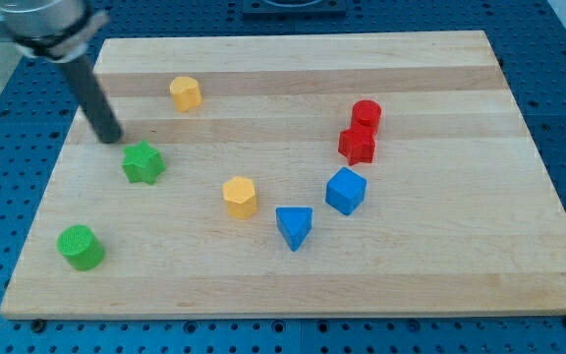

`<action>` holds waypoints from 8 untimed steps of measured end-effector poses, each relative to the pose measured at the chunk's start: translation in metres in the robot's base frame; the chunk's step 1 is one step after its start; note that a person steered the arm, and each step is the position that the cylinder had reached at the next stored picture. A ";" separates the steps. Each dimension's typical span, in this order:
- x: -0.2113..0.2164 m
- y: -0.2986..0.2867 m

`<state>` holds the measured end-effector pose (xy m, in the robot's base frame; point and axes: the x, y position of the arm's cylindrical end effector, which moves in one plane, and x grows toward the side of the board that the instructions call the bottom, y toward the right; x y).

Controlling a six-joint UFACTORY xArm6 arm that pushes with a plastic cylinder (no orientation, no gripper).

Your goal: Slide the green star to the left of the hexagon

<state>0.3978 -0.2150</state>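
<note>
Green star (143,162) sits toward the board's left edge, and our tip (112,136) stands just up and left of it, close but seemingly not touching. The yellow hexagon (240,197) lies to the star's right and slightly nearer the bottom edge, so we judge a push rightward and down is needed. Our rod leans in from the top-left corner; it has no jaws and holds nothing

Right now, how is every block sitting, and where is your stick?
my tip: just up-left of the green star, apparently not touching.
green star: flat, alone.
green cylinder: upright.
yellow hexagon: flat.
yellow block: alone.
red cylinder: touching red star.
blue cube: beside blue triangle.
</note>
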 end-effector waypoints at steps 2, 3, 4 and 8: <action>0.066 -0.020; 0.012 -0.023; -0.002 0.047; 0.093 -0.016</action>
<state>0.4909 -0.2307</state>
